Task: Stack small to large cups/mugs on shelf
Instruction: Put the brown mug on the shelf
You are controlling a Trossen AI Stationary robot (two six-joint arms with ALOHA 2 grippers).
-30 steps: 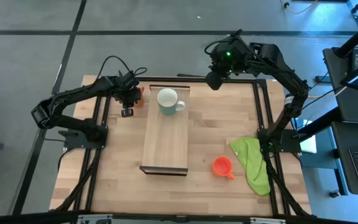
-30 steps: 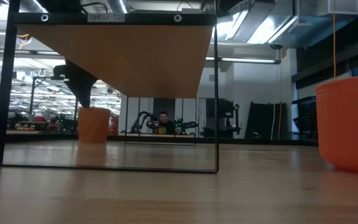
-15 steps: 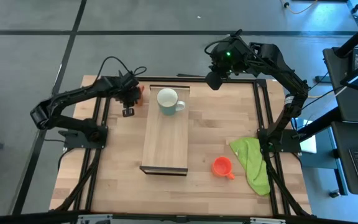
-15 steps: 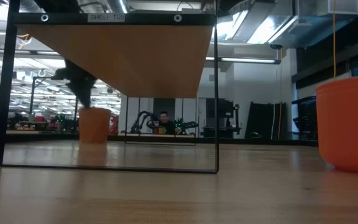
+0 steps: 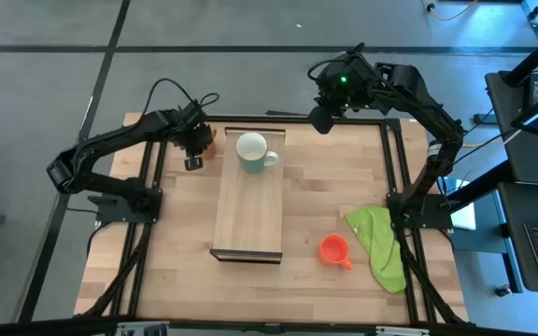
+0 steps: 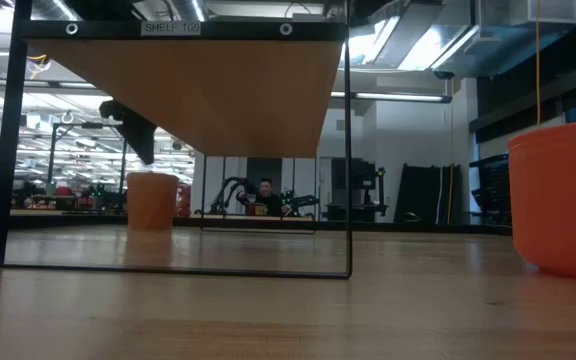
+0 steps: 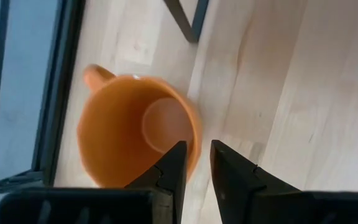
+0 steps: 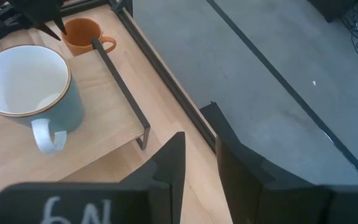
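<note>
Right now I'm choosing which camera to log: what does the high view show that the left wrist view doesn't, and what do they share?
Only the high view shows the shelf with the teal mug on it, the small orange-red mug, the green cloth and the right hand at the table's far edge. Only the left wrist view shows inside the brownish-orange mug. Both show that mug and the left hand above it.

Light-wood shelf (image 5: 247,207) (matt, smooth)
</note>
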